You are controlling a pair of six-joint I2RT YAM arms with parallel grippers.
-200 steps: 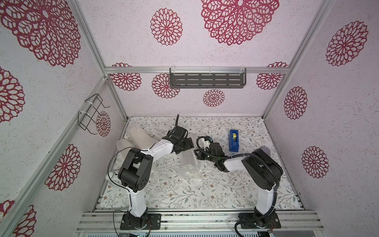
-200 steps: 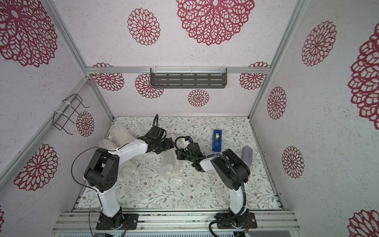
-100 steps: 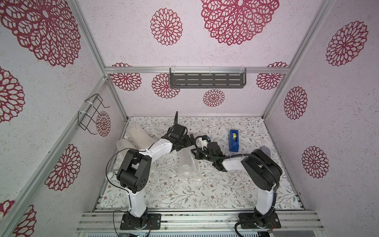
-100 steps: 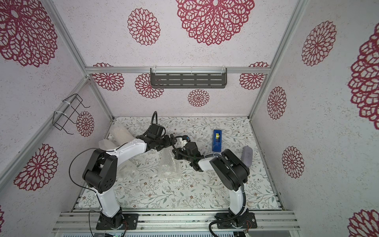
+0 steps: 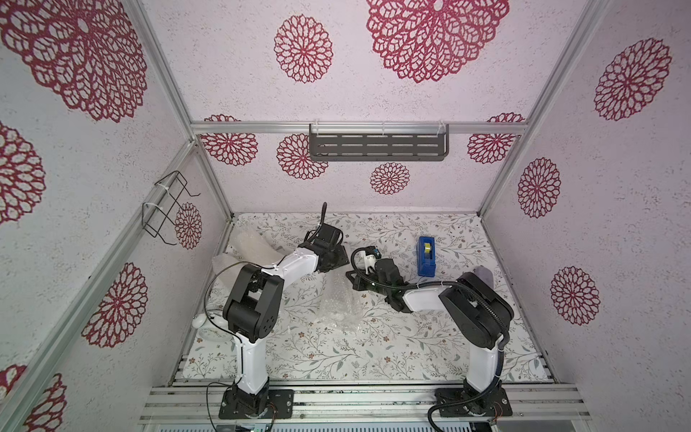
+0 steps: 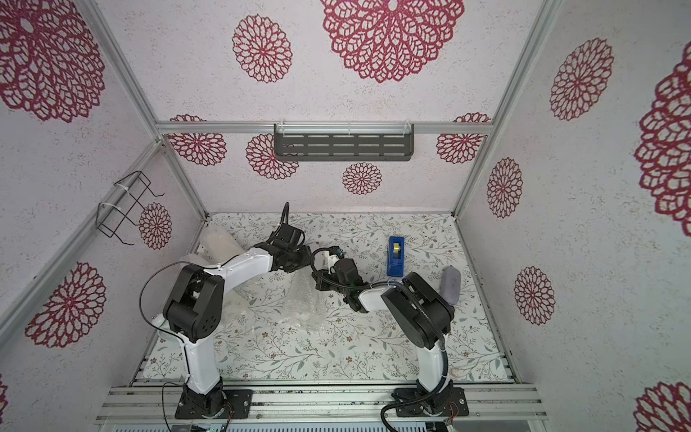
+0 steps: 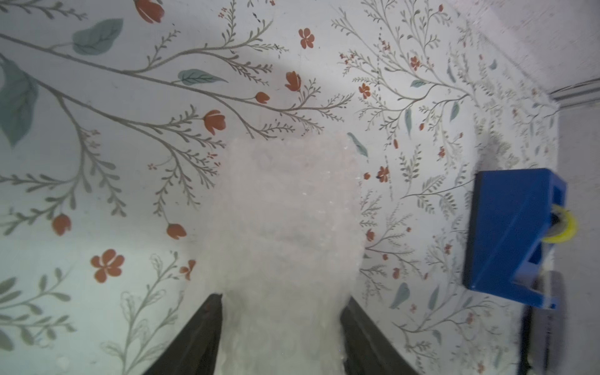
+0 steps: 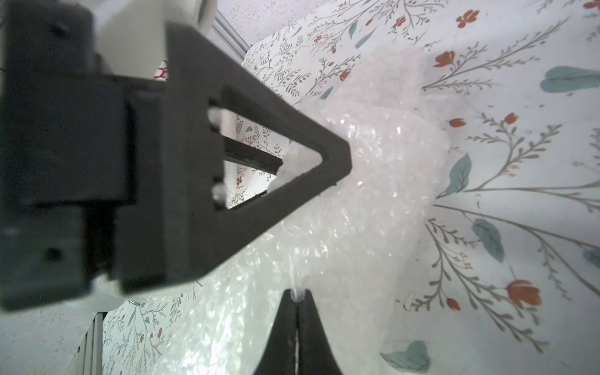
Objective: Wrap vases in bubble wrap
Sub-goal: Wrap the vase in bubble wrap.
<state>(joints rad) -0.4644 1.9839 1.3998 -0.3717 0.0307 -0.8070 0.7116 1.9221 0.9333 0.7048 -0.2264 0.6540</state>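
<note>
The left end effector (image 7: 282, 297) has its two dark fingers (image 7: 198, 337) apart. A crinkled roll of bubble wrap (image 7: 285, 211) lies between them, and the fingers are closing on it but do not grip it yet. The roll runs straight out ahead of the fingertips and lies on the flowered bench (image 7: 130, 168) (whether a glass vase sits inside cannot be told through the bubbles). The right end effector (image 8: 297, 293) is pressed together, with a thin lip of the same wrap caught at its very tips. It faces the left end effector nearly head-on, just beside it. In both top views the rest of the sheet spreads loose over the bench from the two tips back toward the arms' bases. A blue tape dispenser (image 7: 509, 233) stands ahead of the left end effector and off to one side, apart from the roll. A white vase (image 5: 206, 331) lies far back from the left end effector, by that arm's base at the bench edge.
</note>
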